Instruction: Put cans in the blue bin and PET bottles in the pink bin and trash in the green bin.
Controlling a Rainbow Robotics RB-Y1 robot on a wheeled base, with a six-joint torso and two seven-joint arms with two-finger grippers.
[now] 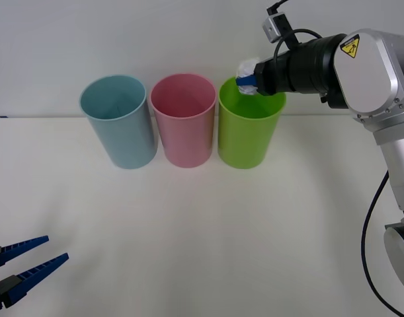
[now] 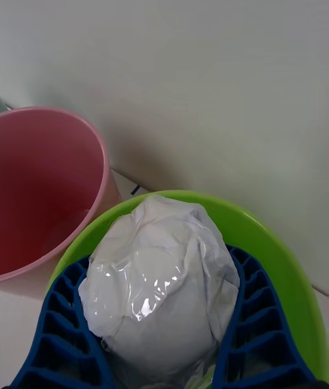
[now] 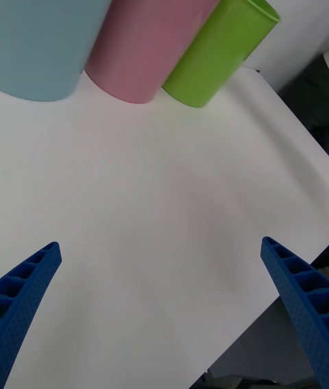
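A plain white wall stood behind the white worktop (image 1: pixel 208 224), where three round bins were lined up in a row near the back edge: the blue bin (image 1: pixel 119 122) on the robot's left, the pink bin (image 1: pixel 184 119) in the middle and the green bin (image 1: pixel 248 129) on the right, each just beside its neighbour. The right end effector (image 1: pixel 246 83) was clamped on the trash (image 2: pixel 159 279), a crumpled white ball, and held it over the green bin's open mouth, above the rim. The left end effector (image 1: pixel 30 257) sat low at the near left corner of the worktop, fingers spread apart and holding nothing.
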